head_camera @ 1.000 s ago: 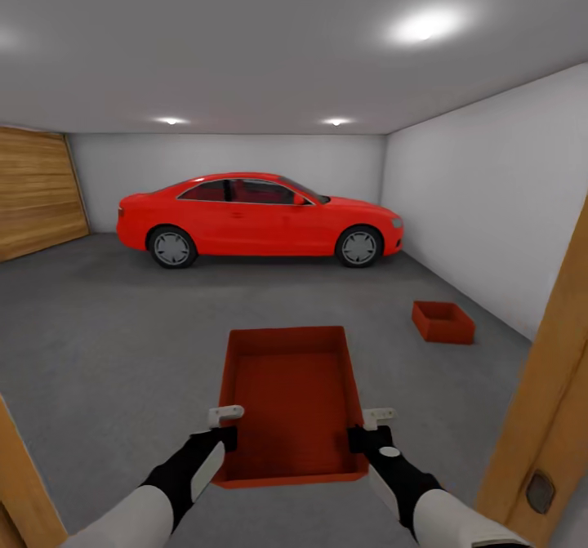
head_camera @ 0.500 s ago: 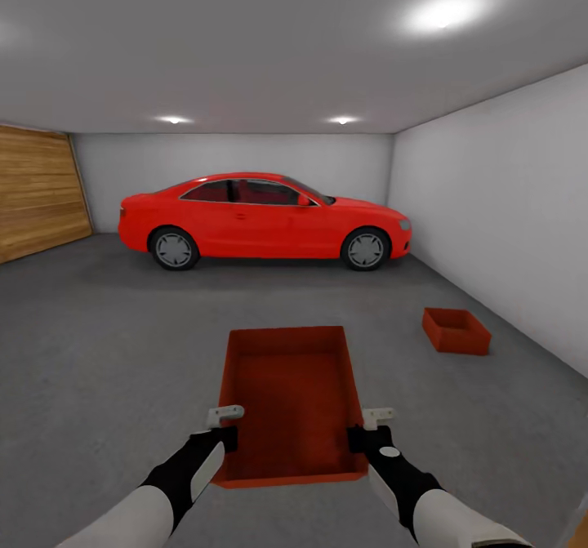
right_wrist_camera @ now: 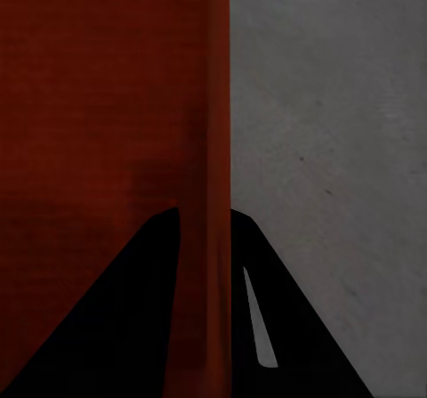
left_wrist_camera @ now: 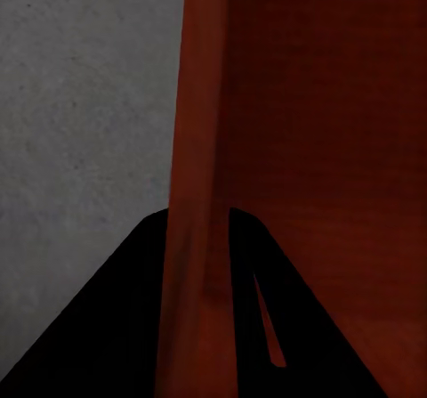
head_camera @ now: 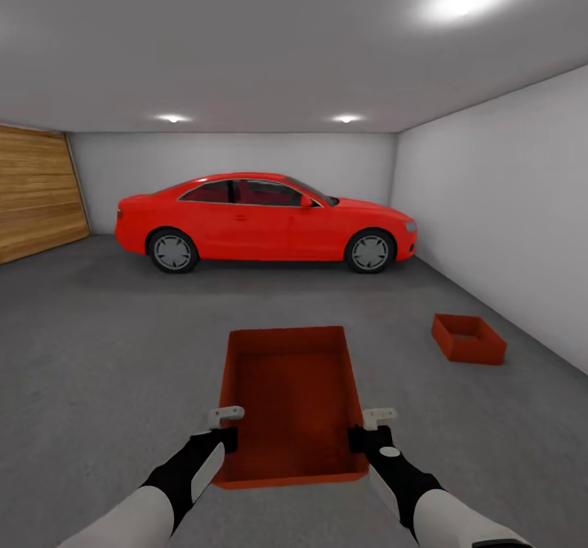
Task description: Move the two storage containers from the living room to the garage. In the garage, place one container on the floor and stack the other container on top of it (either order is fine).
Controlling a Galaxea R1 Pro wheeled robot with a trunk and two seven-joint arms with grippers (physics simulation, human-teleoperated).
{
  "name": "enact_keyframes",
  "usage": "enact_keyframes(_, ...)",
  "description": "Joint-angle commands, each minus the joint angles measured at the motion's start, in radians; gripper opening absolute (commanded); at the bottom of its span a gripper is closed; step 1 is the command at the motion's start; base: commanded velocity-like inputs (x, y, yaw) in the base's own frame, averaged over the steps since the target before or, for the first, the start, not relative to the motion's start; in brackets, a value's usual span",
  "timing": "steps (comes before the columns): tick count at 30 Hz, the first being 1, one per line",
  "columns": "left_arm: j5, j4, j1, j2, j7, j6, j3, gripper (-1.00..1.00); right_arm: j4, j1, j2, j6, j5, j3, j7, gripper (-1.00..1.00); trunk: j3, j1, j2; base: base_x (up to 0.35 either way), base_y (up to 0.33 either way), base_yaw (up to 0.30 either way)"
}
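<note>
Carried over the garage floor (head_camera: 98, 352), the storage container (head_camera: 290, 393) looks light, stiff and thin-walled, best held by its long side walls, where the left gripper (head_camera: 227, 425) and right gripper (head_camera: 369, 427) each pinch one wall; the second container (head_camera: 468, 339) sits near the right wall.
</note>
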Motion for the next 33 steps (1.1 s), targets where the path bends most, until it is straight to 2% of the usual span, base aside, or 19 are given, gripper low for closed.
enact_keyframes(1, -0.026, -0.004, -0.001, 0.065, 0.022, -0.022, 0.061, -1.00, 0.003, 0.000, -0.004, -0.003, 0.004, -0.020, -0.040, -1.00, -0.002, 0.001, -0.001, 0.320, 0.131, 0.000)
enact_keyframes(33, -0.026, -0.001, -0.001, 0.065, 0.021, -0.022, 0.061, -1.00, 0.003, 0.000, -0.004, -0.003, 0.004, -0.020, -0.040, -1.00, -0.002, 0.001, -0.001, 0.322, 0.015, 0.000)
